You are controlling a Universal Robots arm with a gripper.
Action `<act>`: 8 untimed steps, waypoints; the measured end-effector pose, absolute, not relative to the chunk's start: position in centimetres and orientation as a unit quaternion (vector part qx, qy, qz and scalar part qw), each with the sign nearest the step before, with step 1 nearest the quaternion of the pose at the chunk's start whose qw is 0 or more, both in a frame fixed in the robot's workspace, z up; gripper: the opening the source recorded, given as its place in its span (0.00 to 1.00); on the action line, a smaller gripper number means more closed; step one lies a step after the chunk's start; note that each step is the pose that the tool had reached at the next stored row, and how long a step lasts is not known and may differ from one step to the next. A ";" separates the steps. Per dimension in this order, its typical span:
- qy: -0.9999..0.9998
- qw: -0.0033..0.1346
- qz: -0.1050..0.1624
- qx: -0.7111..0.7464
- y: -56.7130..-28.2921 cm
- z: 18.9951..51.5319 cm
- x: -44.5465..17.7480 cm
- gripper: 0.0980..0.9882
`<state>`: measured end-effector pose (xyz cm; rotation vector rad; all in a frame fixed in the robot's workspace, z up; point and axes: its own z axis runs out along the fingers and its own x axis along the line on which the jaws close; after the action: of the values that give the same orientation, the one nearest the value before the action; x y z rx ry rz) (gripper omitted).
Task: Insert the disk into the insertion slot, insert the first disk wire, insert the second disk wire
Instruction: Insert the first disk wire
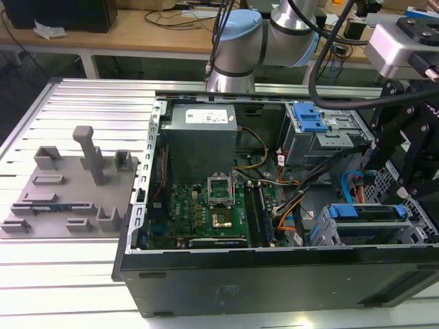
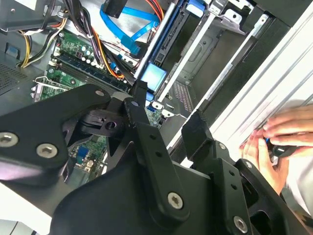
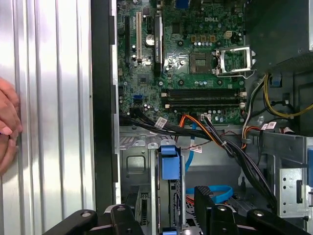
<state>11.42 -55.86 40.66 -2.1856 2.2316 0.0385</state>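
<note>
Seemingly the disk [image 1: 367, 212] already sits in the insertion slot [image 1: 319, 234], at four o'clock in the case [image 1: 274, 282]; our jaws hang spread and empty nearby. We judge the wiring steps are in hand, demanding a fine, precise pinch.

The claw [image 2: 168, 107] hangs empty, its two jaws spread well apart.
</note>
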 end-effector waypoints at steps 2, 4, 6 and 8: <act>0.714 0.009 0.012 -0.700 -55.8 40.6 11.4 0.52; 0.714 0.007 0.011 -0.700 -55.5 40.7 11.4 0.52; 0.714 0.004 0.007 -0.700 -54.7 40.7 11.4 0.52; 0.714 -0.009 -0.006 -0.700 -53.3 40.7 11.4 0.52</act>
<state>11.43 -53.28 40.66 -2.2105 2.2573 -0.0176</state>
